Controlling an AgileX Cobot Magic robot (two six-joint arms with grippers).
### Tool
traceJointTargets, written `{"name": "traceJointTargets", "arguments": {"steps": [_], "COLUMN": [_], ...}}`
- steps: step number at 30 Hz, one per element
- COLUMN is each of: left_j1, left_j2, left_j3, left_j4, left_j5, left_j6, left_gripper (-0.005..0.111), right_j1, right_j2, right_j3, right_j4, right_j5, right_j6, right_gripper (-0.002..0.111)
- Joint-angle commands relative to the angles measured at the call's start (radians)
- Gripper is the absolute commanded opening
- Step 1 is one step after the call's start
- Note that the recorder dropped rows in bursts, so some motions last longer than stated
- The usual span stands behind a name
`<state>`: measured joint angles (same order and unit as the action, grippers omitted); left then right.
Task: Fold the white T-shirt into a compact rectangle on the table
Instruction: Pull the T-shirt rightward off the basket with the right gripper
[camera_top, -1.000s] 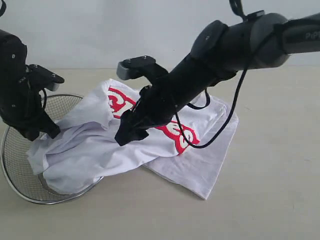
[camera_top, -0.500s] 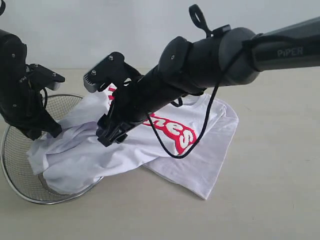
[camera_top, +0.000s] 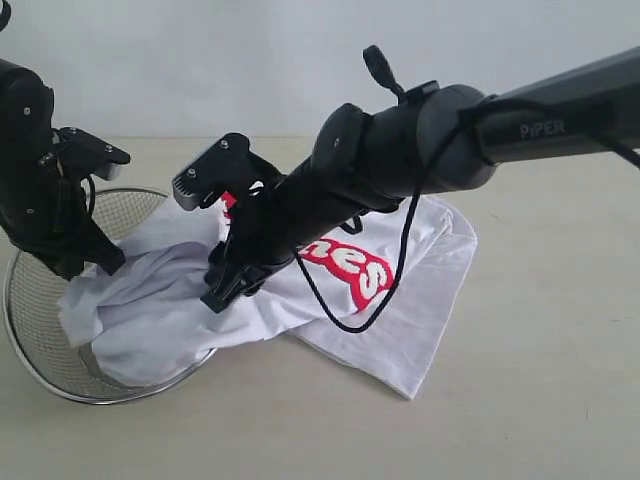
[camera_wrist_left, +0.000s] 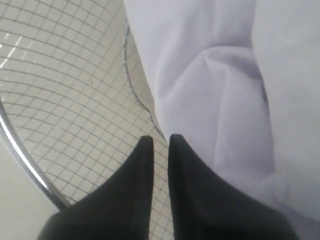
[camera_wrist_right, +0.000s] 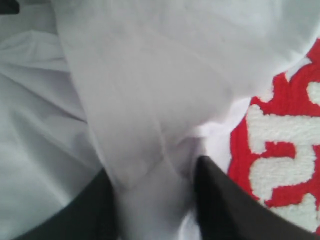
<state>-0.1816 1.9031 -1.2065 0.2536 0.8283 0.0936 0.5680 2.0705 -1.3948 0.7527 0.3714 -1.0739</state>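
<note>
Two grippers attend one crumpled garment, the white T-shirt (camera_top: 400, 310). It lies in a loose heap, its left part draped over the rim of a wire-mesh basket (camera_top: 35, 340) and its right part spread on the table (camera_top: 540, 400), with the red lettering (camera_top: 355, 272) facing up.

At the left gripper (camera_wrist_left: 160, 137) the jaws are brought together over the basket mesh, just beside the cloth. No fabric shows between the tips in the wrist view. At the right gripper (camera_wrist_right: 155, 167), which reaches across the middle, the jaws stand apart on either side of a raised fold near the lettering. Cloth fills the gap, but whether the pinch is firm cannot be told.

Handling, as a judgement: the cotton looks thin, light and wholly limp. It will likely sag from any single point, drag its free parts and crease instead of holding a line. The mesh may snag the draped part, so that portion probably needs lifting clear before any fold. The best holds are likely seamed edges, such as shoulders, sleeve cuffs or the hem corner (camera_top: 410, 392), taken in pairs and held taut. A pinch in mid-panel gathers only a ridge.
</note>
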Motion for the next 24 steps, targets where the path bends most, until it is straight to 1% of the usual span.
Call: {"name": "traceJointTargets", "arguments": {"steps": [1,2,3,8,10,11,13,14,15,18,24], "left_j1": [0.002,0.002,0.002,0.002,0.002,0.002,0.002,0.002,0.002,0.002,0.002], "left_j2": [-0.01,-0.01,-0.01,-0.01,-0.01,-0.01,-0.01,-0.01,-0.01,-0.01,-0.012], "left_j3": [-0.005,-0.005,-0.005,-0.005,-0.005,-0.005,-0.005,-0.005,-0.005,-0.005,-0.005], "left_j4": [-0.01,-0.01,-0.007,-0.004,-0.004,-0.004,0.0,0.0,0.001,0.013,0.031], "left_j5": [-0.001,-0.001,-0.001,0.001,0.005,0.007,0.009,0.009,0.011,0.019,0.036], "left_j6": [0.004,0.004,0.004,0.004,0.004,0.004,0.004,0.004,0.004,0.004,0.004], "left_gripper": [0.008,0.008,0.008,0.008,0.008,0.008,0.008,0.008,0.008,0.008,0.008], "right_j1": [0.002,0.002,0.002,0.0,0.0,-0.004,-0.034,-0.066,-0.086,-0.178,-0.25], "right_j2": [0.0,-0.002,-0.014,-0.112,-0.155,-0.179,-0.213,-0.227,-0.235,-0.285,-0.307], "right_j3": [-0.003,-0.003,-0.003,-0.003,-0.003,-0.003,-0.003,-0.003,-0.003,-0.003,-0.003], "right_j4": [-0.004,-0.002,-0.002,-0.004,-0.037,-0.089,-0.193,-0.253,-0.277,-0.288,-0.292], "right_j5": [-0.004,-0.004,-0.004,-0.015,-0.03,-0.03,0.011,0.035,0.047,0.079,0.163], "right_j6": [0.002,0.013,0.021,0.058,0.084,0.129,0.226,0.3,0.323,0.333,0.313], "right_gripper": [0.005,0.0,0.0,0.0,0.0,0.0,0.0,0.0,0.0,0.0,0.0]}}
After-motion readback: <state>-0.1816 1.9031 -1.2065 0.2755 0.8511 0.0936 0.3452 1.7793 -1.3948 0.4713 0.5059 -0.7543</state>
